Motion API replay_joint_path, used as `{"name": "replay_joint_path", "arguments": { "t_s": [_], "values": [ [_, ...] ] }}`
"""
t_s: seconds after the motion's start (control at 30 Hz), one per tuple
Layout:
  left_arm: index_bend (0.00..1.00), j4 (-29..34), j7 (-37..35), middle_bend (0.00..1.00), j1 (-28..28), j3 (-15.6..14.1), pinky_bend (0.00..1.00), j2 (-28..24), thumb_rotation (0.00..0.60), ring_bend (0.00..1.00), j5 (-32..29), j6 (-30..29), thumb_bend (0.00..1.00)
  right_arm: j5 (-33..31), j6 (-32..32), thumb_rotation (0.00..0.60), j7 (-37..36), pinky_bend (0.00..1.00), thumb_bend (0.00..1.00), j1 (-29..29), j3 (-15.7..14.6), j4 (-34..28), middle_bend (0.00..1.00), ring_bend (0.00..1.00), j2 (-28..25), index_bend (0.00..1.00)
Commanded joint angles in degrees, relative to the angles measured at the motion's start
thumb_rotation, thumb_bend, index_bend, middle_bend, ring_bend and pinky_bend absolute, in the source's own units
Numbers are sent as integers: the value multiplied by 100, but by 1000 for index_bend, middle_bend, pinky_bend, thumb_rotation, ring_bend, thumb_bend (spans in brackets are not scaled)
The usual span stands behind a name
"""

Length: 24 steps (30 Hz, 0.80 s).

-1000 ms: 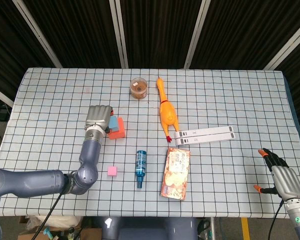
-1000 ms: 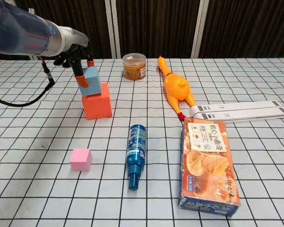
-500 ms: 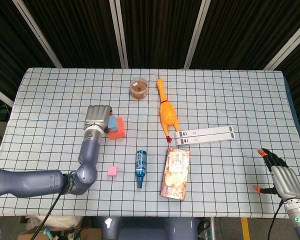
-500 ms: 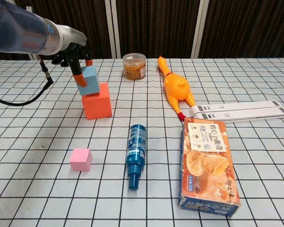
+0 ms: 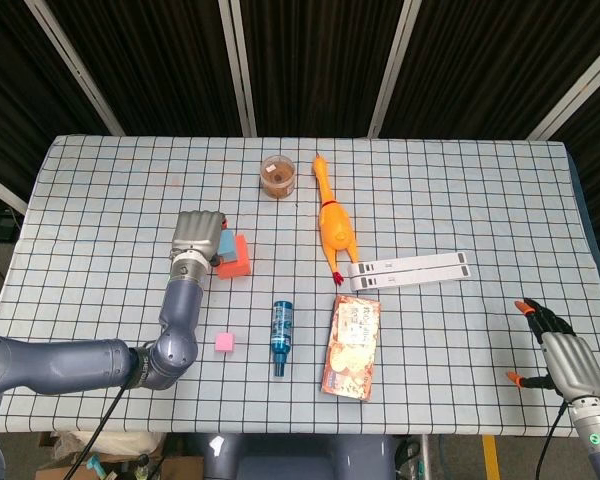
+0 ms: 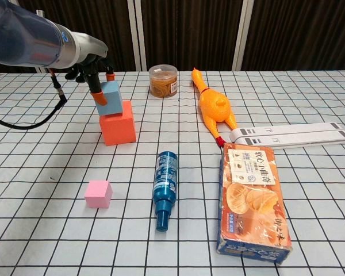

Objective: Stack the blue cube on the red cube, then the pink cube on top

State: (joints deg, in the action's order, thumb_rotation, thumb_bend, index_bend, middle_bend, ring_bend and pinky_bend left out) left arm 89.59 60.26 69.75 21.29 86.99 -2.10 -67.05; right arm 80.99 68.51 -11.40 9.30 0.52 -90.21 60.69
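- Head view: seen from above, left robot hand [image 5: 198,236] over the stack, fingers closed on the blue cube [image 5: 225,245], only an edge of which showed beside the knuckles.
- Blue cube sat over the red cube [image 5: 237,258], near the left middle of the checked surface [image 5: 460,190].
- Pink cube [image 5: 223,342] lay apart, nearer the front edge, just left of the bottle [image 5: 280,338].
- Right robot hand [image 5: 562,356] rested at the far right front corner, fingers spread, holding nothing, well apart from all cubes.
- Chest view: left robot hand [image 6: 91,64] pinched the blue cube [image 6: 111,97] between an orange-tipped finger in front and others behind; cube tilted a little, lower edge touching the red cube [image 6: 118,129].
- Pink cube [image 6: 98,194] stood alone in front, left of the bottle [image 6: 165,188].
- Judged step: placing blue on red, not yet let go.
- Judged next move: level the blue cube flat, open the fingers without nudging it, lift clear, then reach down for the pink cube.
- Could not tell whether the blue cube's underside lay fully flush.
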Motion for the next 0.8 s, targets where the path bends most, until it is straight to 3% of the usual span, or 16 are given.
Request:
{"name": "replay_joint_path", "arguments": {
  "t_s": [0.03,0.8],
  "values": [
    [358,9,9,939,2,-1,799,-2,600,794,-12,-5,416,3,-2,600,-5,127,41,1,-1,-3,36,70,-3,85],
    [314,183,73,934,28,15,795,-66,600,788,-21,-130,402,-6,-21,600,20,127,41,4,-11,-45,36,70,-40,86]
  ]
}}
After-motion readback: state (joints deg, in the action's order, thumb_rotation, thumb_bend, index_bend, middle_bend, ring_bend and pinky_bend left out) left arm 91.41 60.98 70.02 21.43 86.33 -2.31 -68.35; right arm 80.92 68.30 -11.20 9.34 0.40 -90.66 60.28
